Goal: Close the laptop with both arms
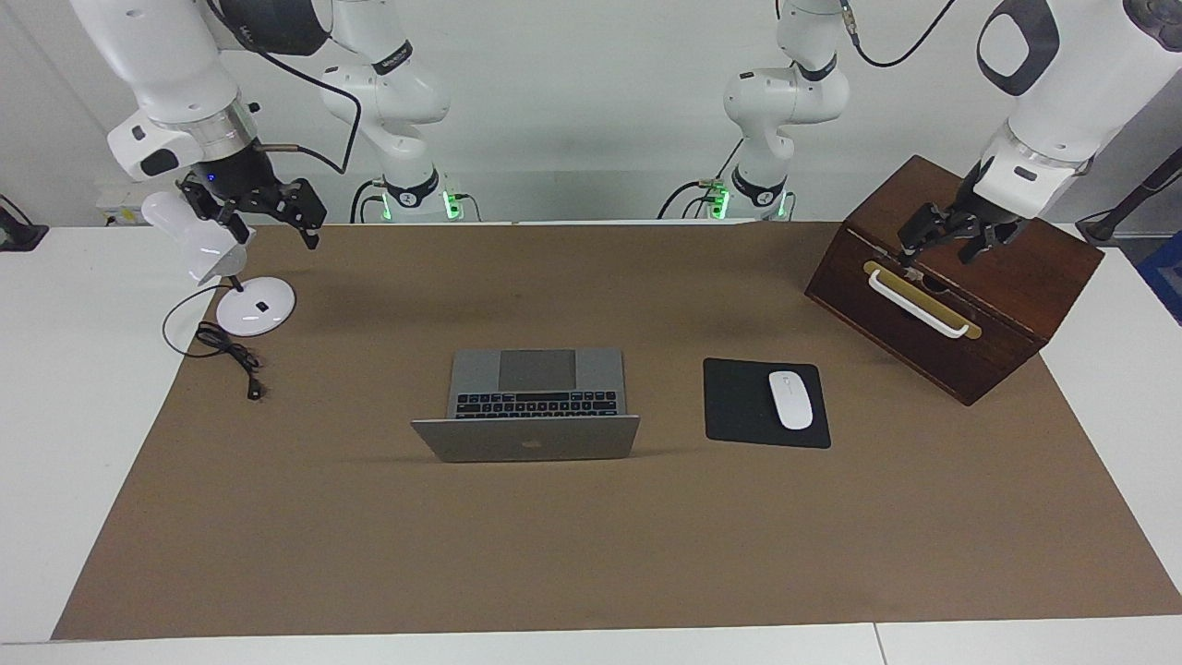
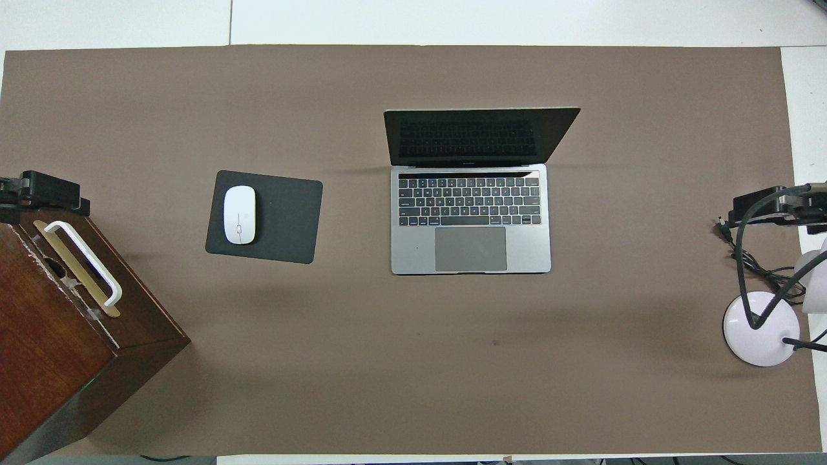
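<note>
1. Two arms up at the table's ends, facing view first: laptop (image 1: 526,406) open mid-mat on the brown mat (image 1: 591,554), lid upright with its logo side to the camera, keyboard and trackpad on the robots' side of the lid.
2. Right gripper (image 1: 268,217) hangs over the white desk lamp (image 1: 222,277) at the right arm's end; fingers apart, holding nothing. Laptop well apart from it, toward the table's middle.
3. Left gripper (image 1: 951,242) is over the wooden box (image 1: 960,277), just above its white handle (image 1: 919,305), at the left arm's end; fingers apart, nothing held. Laptop well apart from it too.
4. Black mouse pad (image 1: 765,404) with white mouse (image 1: 790,399) on it lies between laptop and box, beside the laptop.
5. Lamp cable (image 1: 231,356) is coiled on the mat next to the lamp base.
6. Overhead view: laptop (image 2: 471,194) open, dark screen farther from the robots than the keyboard, base square to the mat (image 2: 413,361).
7. Left gripper (image 2: 45,194) only partly in frame at the edge, over the box (image 2: 58,349); right gripper (image 2: 775,203) at the other edge over the lamp cable, near the lamp (image 2: 759,329).
8. Mouse (image 2: 239,214) sits on the pad (image 2: 284,219), between box and laptop.
9. Neither gripper touches the laptop.
</note>
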{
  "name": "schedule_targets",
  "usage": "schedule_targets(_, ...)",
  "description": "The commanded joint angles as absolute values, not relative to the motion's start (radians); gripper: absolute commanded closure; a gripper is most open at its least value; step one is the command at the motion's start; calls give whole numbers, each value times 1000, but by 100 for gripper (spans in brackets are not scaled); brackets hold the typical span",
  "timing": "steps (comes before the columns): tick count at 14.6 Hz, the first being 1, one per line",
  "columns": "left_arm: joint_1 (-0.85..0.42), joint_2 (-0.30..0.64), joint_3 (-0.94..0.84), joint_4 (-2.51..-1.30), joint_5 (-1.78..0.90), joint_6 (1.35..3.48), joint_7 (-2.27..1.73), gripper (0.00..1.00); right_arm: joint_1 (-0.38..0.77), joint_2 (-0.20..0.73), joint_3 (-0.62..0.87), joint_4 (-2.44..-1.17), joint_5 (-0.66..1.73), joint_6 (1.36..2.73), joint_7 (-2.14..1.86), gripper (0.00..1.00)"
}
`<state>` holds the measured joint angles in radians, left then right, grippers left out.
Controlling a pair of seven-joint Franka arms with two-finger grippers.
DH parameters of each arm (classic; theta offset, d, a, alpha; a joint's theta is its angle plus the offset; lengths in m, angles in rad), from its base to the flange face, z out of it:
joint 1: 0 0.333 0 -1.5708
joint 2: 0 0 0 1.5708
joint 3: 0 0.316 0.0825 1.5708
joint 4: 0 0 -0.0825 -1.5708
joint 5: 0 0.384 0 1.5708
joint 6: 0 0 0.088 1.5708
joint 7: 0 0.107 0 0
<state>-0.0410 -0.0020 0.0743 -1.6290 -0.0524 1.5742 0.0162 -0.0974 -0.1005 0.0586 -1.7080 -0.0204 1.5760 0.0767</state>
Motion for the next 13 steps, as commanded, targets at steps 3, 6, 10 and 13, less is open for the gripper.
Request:
schedule_targets(3,-32,-14,69,-1632,-38,1578,25,0,-112,-123,58,-1724,-2,1595,42,0)
schedule_targets(6,-34,-14,69,-1634,-37,1578,25,0,-110,-123,58,-1724,-2,1595,40,0)
schedule_targets(10,-34,-15,71,-1635,-37,1577,32,0,-107,-123,58,-1724,-2,1595,49,0)
schedule_targets(13,-34,-20,69,-1640,-37,1574,34,0,-113,-120,58,-1724,-2,1614,37,0)
